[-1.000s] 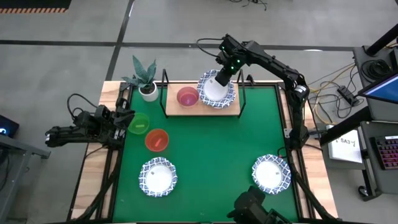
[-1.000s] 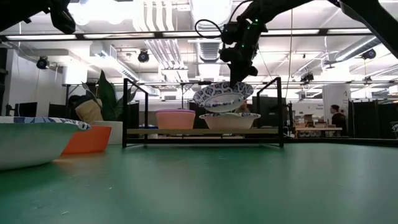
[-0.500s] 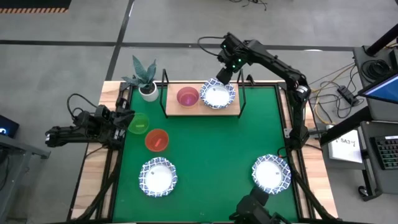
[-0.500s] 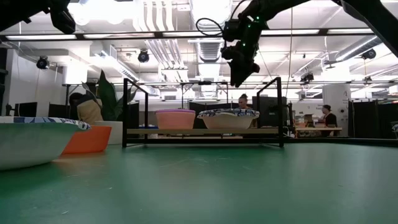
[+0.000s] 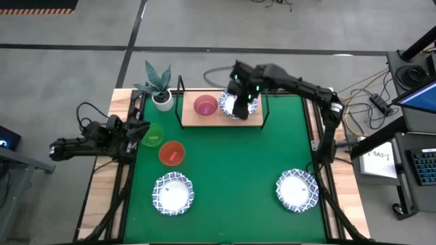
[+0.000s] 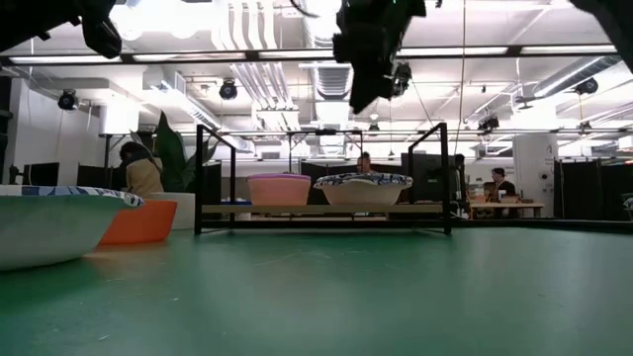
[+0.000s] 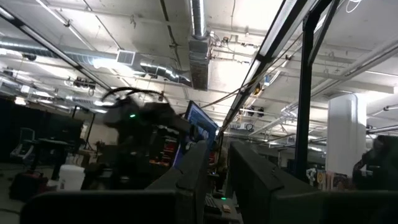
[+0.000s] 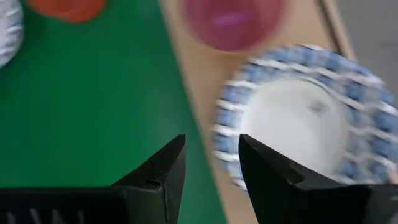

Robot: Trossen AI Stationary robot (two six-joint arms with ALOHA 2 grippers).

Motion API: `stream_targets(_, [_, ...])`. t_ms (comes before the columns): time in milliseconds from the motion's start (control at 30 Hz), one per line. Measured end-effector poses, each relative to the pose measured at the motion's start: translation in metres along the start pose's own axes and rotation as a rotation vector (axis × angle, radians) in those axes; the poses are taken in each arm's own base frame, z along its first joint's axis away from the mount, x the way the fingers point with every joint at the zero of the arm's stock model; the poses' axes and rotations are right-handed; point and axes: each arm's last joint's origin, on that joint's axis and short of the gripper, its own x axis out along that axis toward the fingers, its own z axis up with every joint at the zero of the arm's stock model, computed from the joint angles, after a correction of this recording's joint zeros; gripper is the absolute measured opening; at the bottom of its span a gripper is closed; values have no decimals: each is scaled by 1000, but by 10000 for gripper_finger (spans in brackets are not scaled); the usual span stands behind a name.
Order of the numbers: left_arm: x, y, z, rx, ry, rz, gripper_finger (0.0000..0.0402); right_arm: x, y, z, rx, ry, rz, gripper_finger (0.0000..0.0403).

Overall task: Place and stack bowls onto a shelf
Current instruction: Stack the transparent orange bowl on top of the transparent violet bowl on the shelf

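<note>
Nearest the front edge of the green mat [image 5: 231, 170] sit two white bowls with blue patterned rims, one at front left [image 5: 172, 193] and one at front right [image 5: 297, 190], both upright and well apart. Farther back on the left, an orange-red bowl [image 5: 172, 153] rests on the mat, and a yellow-green bowl [image 5: 151, 135] lies just beyond it at the mat's left edge. The left gripper [image 5: 133, 129] is beside that green bowl, its arm raised high at the table's left side; whether its fingers are spread or closed cannot be told.

At the back stands the shelf [image 5: 204, 119], a light wooden board on a black frame. On it sit a pink bowl [image 5: 206, 105] and, just beside it, a blue-rimmed bowl [image 8: 298, 124], upright on the board. The right arm reaches in from the back right corner, elbow bent, with the right gripper [image 5: 238, 92] raised above that bowl, touching nothing. Its fingers [image 8: 165, 171] stand parted and empty.

A potted plant [image 5: 159, 85] sits at the shelf's left end.
</note>
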Motion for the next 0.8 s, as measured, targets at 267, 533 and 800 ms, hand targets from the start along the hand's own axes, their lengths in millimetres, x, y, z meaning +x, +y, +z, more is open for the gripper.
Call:
stream_targets(267, [6, 1, -9, -62, 72, 14, 52, 16, 86, -33, -190, -144, 106, 134])
stream_targets(533, [21, 1, -17, -123, 74, 16, 52, 20, 135, -91, -305, -351, 97, 134])
stream_targets(800, [41, 2, -34, -201, 97, 17, 52, 5, 140, -136, -395, -610, 138, 134])
